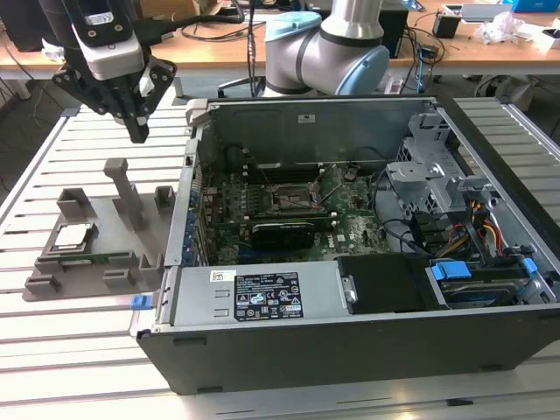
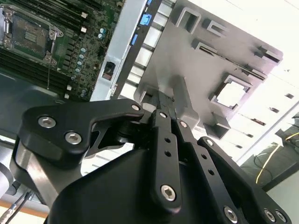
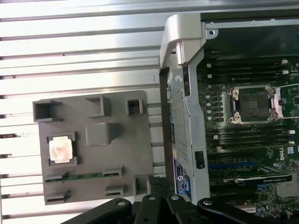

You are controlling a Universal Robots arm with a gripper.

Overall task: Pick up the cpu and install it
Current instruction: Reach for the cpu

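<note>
Below the end effector (image 1: pixel 138 133), toward the exterior view's left of its tips, the cpu (image 1: pixel 72 236) is lying flat, metal top up, in a square pocket of the grey fixture tray (image 1: pixel 79 278).

- The pocket walls are fencing the cpu on all sides. Judgement: this is keeping it at a known pose for pickup. The cpu is not yet lifted.
- The end effector is hanging well above the tray with its fingers pressed together and pinching nothing. In the second wrist view its tips (image 2: pixel 166 100) are lining up with the tray's upright post (image 2: pixel 180 95), not with the cpu (image 2: pixel 232 94).
- A green memory stick (image 3: pixel 84 176) is sitting on edge in a slot of the same tray, near the cpu pocket.
- The open computer case (image 1: pixel 262 350) is resting on the slatted desk (image 1: pixel 70 350), just beside the tray, on the far side of the end effector from the cpu.
- The motherboard socket (image 3: pixel 252 103) is facing up with its dark centre exposed. Judgement: it is empty and waiting for the chip.
</note>
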